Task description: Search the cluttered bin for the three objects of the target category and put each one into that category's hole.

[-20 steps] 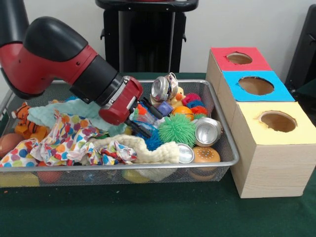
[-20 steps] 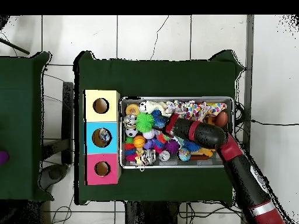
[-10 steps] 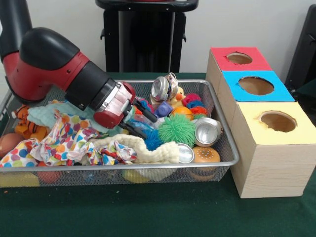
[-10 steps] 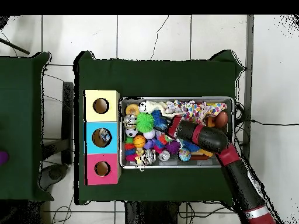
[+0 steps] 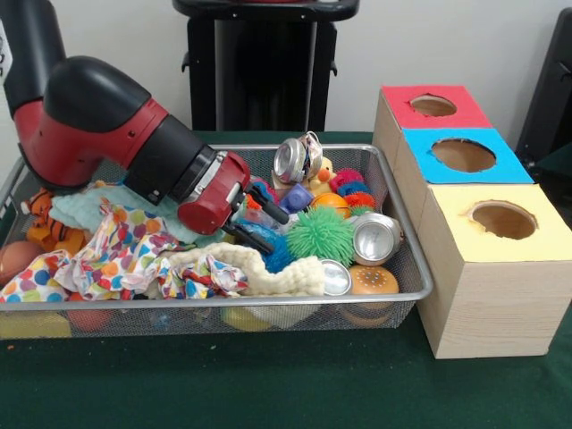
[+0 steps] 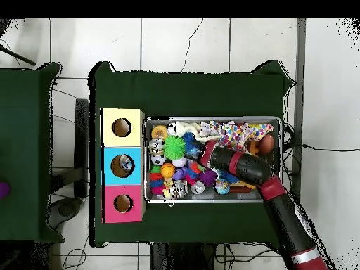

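My gripper (image 5: 261, 223) reaches down into the middle of the wire bin (image 5: 407, 268). Its two black fingers (image 5: 271, 208) stand apart, open, over a blue spiky ball (image 5: 273, 255) and small toys. To its left lie a green spiky ball (image 5: 322, 234), an orange ball (image 5: 332, 202) and silver cans (image 5: 375, 238) (image 5: 297, 159) (image 5: 336, 278). In the overhead view the gripper (image 6: 200, 156) is mid-bin beside the green ball (image 6: 174, 146). Red (image 5: 433, 107), blue (image 5: 462, 155) and yellow (image 5: 502, 221) hole boxes stand left of the bin.
A polka-dot cloth (image 5: 112, 255), a cream knitted cloth (image 5: 264, 273) and a mint cloth (image 5: 94, 207) cover the bin's right half. A tiger plush (image 5: 40, 219) lies at far right, a burger toy (image 5: 373, 281) at the front left corner. The overhead blue box hole (image 6: 122, 165) holds something.
The arm barely moved sideways and the gripper dipped lower among the toys, then rose slightly. Nothing in the bin has visibly been lifted.
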